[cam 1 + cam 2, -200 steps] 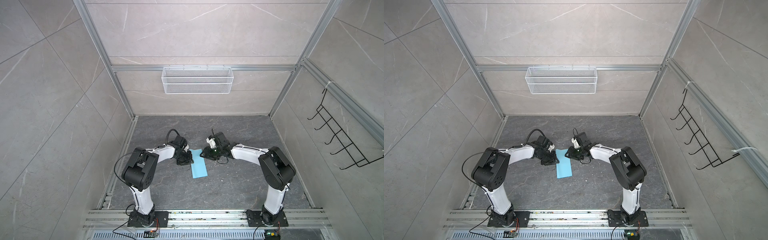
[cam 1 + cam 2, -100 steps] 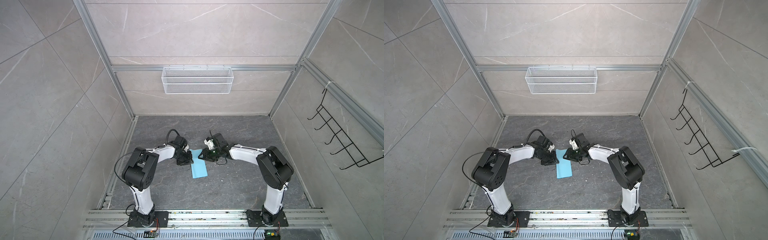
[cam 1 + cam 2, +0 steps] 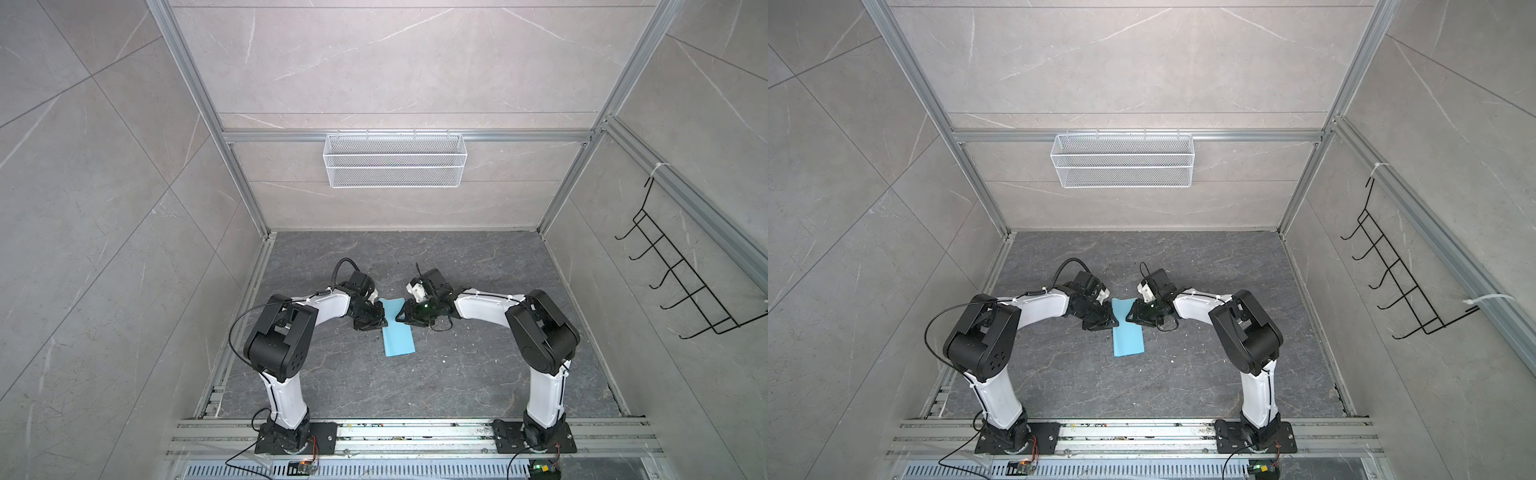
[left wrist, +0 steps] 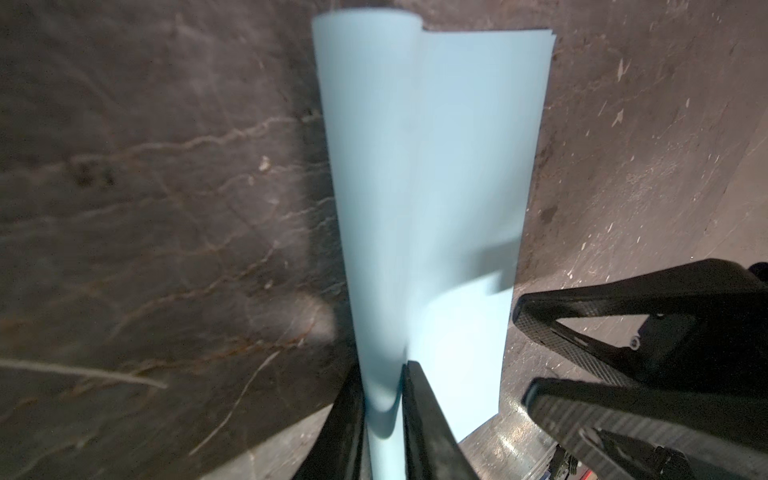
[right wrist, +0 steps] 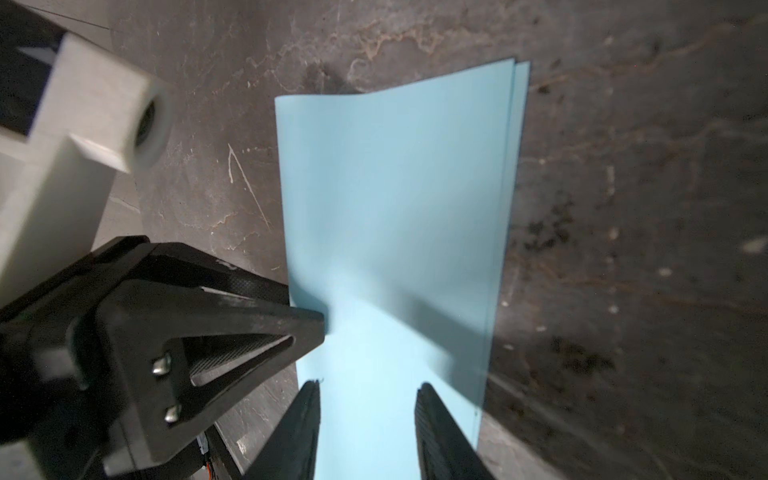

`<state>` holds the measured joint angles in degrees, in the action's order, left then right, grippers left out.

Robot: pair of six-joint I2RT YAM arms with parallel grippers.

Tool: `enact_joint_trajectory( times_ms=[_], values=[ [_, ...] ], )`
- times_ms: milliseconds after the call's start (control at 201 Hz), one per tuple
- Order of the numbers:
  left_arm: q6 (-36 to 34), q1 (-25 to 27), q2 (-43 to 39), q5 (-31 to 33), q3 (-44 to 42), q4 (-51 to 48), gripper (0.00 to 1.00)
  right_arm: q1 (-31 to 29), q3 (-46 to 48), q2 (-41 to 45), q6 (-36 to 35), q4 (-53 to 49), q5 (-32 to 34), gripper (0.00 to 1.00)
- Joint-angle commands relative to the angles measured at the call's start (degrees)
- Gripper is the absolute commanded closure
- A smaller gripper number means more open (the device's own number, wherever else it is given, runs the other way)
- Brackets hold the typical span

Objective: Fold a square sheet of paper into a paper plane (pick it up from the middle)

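Dark grey worktop. Light-blue square sheet of paper, doubled, lies between the grippers. Left gripper clamps its rounded fold; right gripper, jaws apart, over it. Judged: centre crease in hand; next, press it flat.

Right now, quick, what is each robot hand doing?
Left gripper: fingers closed, pinching the folded edge of the blue paper.
Right gripper: fingers open over the blue paper, holding nothing.

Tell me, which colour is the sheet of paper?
The sheet of paper is plain light blue, without pattern; the right wrist view shows it best.
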<state>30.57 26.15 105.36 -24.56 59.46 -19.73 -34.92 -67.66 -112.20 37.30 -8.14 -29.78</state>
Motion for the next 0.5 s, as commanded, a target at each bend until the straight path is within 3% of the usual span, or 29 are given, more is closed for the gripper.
enact_joint_trajectory(
  times_ms=[0, 493],
  values=[
    [-0.5, 0.6, 4.8, 5.5, -2.5, -6.5, 0.77, -0.4, -1.7, -1.1, -1.4, -1.5, 0.6, 0.59],
    [-0.5, 0.6, 5.0, 5.7, -2.3, -6.7, 0.76, -0.5, -2.5, -3.6, -1.7, -2.7, 0.4, 0.59]
  ],
)
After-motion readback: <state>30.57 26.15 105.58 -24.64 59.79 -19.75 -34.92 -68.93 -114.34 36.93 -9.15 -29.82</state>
